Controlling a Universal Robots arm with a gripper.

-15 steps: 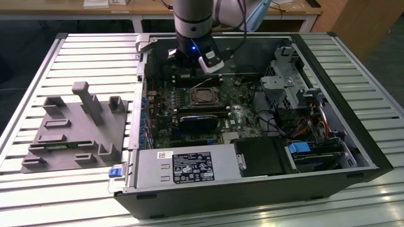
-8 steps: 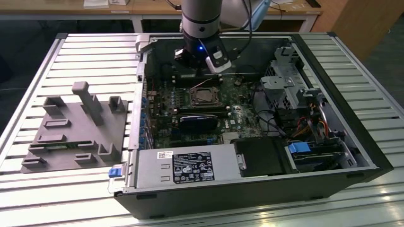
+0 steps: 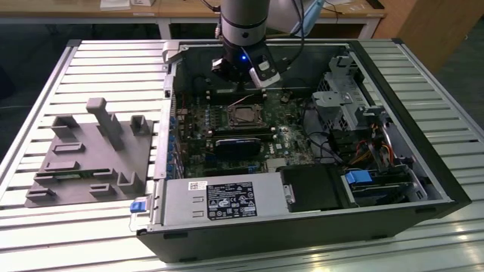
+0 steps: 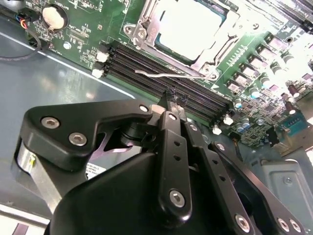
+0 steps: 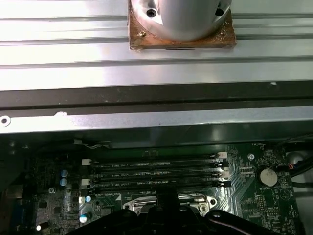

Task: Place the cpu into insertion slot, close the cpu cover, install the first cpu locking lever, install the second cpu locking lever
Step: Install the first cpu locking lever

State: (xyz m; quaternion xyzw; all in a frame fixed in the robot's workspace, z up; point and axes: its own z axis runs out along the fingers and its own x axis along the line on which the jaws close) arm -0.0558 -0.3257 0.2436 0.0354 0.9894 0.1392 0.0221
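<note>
The cpu lies flat in the insertion slot, its top glaring bright in the second wrist view. Around it sits the silvery cpu cover, lying down over the chip. A thin wire locking lever stretches loose across the black memory slots beside the socket. My gripper hovers just short of that lever with its black fingers drawn together, shut on nothing. In the exterior view the gripper hangs over the board just behind the socket. The first wrist view has the socket rim at its edge.
The open computer case rests on a slatted metal table. A power supply fills its front, a black rounded component sits below the socket, and a drive cage stands on the exterior view's right. A grey fixture lies on the exterior view's left.
</note>
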